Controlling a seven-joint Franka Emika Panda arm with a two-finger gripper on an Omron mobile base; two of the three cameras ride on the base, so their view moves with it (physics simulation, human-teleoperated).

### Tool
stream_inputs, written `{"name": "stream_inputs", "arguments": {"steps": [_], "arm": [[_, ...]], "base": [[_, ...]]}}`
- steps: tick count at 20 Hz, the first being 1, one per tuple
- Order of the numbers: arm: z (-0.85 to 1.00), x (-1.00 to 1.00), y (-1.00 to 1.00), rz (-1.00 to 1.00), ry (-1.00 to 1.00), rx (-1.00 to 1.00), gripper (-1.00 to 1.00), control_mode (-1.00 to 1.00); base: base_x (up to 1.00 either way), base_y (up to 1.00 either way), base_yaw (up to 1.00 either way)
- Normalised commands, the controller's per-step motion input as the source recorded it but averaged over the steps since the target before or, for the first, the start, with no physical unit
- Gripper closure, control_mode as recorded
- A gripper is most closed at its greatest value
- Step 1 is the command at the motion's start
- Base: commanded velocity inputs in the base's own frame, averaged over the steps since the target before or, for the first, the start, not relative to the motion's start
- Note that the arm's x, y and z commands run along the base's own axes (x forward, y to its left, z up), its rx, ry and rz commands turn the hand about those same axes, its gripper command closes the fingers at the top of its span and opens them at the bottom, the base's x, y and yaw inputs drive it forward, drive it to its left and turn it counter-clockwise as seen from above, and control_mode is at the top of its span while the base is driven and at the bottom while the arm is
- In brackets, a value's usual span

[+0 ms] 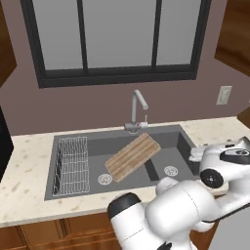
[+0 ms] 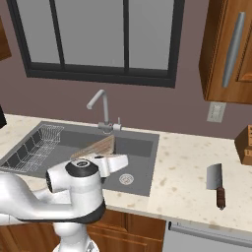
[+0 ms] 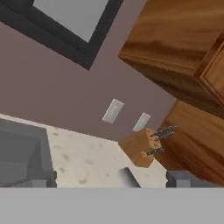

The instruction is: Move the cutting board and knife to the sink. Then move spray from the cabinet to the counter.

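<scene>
The cutting board (image 1: 133, 156) lies tilted across the divider of the dark sink (image 1: 168, 139), one end up near the faucet; it also shows partly behind my arm (image 2: 96, 146). The knife (image 2: 216, 184) rests on the beige counter (image 2: 184, 165) right of the sink (image 2: 142, 147), handle toward the front edge. My gripper (image 3: 113, 179) is open with nothing between its fingers, hovering over the sink's right end and facing along the counter to the right. The wooden cabinet (image 2: 221, 44) above the counter is closed. The spray is hidden.
A wire rack (image 1: 73, 166) fills the left basin. The curved faucet (image 1: 137, 110) stands behind the sink. A wooden knife block (image 3: 141, 148) sits at the counter's far right below two wall outlets (image 3: 113, 110). A dark-framed window (image 1: 117, 34) spans the wall.
</scene>
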Motion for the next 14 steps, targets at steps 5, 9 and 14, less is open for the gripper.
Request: {"name": "stream_inputs", "arguments": {"steps": [5,9,14], "arm": [[0.30,-0.25,0.00,0.00,-0.37,0.90,-1.00,-1.00],[0.83,-0.10,0.00,0.00,-0.30,0.74,-1.00,-1.00],[1.00,-0.22,0.00,0.00,-0.25,0.64,-1.00,-1.00]], "base": [[0.00,0.00,0.00],[0.00,0.00,0.00],[0.00,0.00,0.00]]}}
